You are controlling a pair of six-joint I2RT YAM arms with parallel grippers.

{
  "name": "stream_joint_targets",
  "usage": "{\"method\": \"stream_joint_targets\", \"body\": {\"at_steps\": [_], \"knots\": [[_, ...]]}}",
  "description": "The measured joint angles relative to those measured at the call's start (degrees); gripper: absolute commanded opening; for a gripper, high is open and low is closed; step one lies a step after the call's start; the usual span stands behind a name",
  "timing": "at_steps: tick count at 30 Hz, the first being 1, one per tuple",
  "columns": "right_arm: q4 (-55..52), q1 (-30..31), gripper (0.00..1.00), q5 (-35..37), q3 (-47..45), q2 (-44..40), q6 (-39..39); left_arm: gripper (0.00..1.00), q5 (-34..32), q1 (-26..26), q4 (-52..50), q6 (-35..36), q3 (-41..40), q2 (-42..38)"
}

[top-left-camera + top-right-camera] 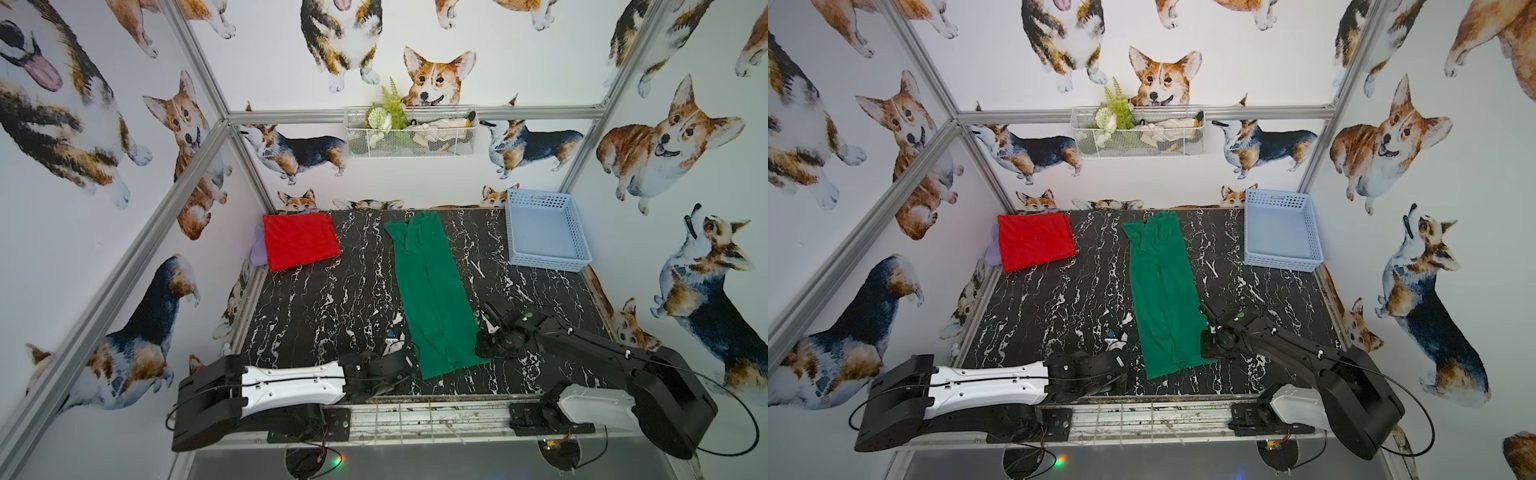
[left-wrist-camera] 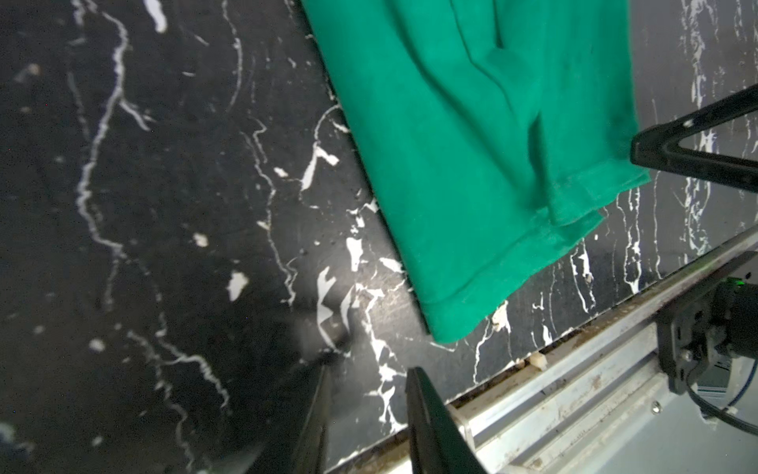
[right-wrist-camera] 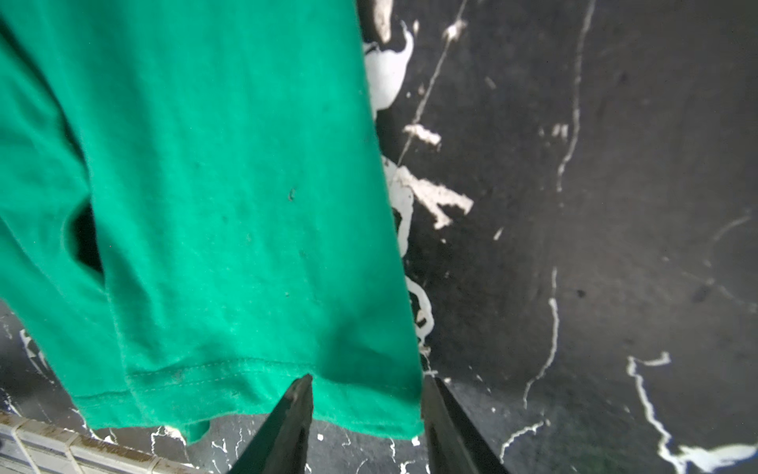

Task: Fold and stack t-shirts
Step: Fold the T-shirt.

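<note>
left jaws stand partly open and empty over bare tabletop (image 2: 164,205), just beside the hem of the green t-shirt (image 1: 432,291). right jaws, also parted, straddle the hem's other corner, the cloth slack between them. the shirt lies as a long strip between both. the folded red t-shirt (image 1: 299,241) lies well beyond the left jaws.
</note>
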Motion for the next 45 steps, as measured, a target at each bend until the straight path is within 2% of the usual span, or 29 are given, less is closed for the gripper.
{"method": "stream_joint_targets", "body": {"at_steps": [5,11,25,32,34,37,38,41,43,45], "knots": [[-0.55,0.0,0.51,0.35,-1.36,-3.23,0.0,0.37,-0.59,-2.78,7.13,-0.76,1.64,8.09],[-1.57,-0.04,0.51,0.37,-2.21,-5.97,0.0,0.37,-0.46,-3.19,11.19,-0.74,5.68,15.15],[-0.85,-0.04,0.49,0.11,-4.04,-5.38,0.24,0.37,-0.46,-3.23,14.05,-0.7,7.43,18.38],[0.13,-0.04,0.46,-1.05,-4.24,-4.85,1.2,0.37,-0.35,-3.37,11.21,-0.57,8.39,18.12],[0.35,-0.04,0.42,-1.33,-4.31,-4.24,1.29,0.37,-0.55,-3.41,10.01,-0.76,8.26,17.51],[0.61,-0.04,0.31,-1.51,-4.33,-3.06,1.33,0.34,-1.14,-3.45,9.16,-1.42,7.76,16.81],[0.87,-0.04,0.23,-1.66,-4.33,-2.84,1.38,0.31,-1.4,-3.48,9.01,-1.6,7.54,16.55],[1.36,-0.04,0.03,-1.95,-4.33,-2.21,1.51,0.09,-1.99,-3.48,8.41,-2.05,7.32,16.35],[1.75,-0.04,0.0,-2.4,-4.33,-1.97,1.62,0.0,-2.03,-3.48,7.67,-1.99,7.32,16.39],[1.99,-0.04,0.0,-2.64,-4.33,-1.86,2.03,0.0,-2.03,-3.48,7.32,-2.03,7.34,16.57]]}}
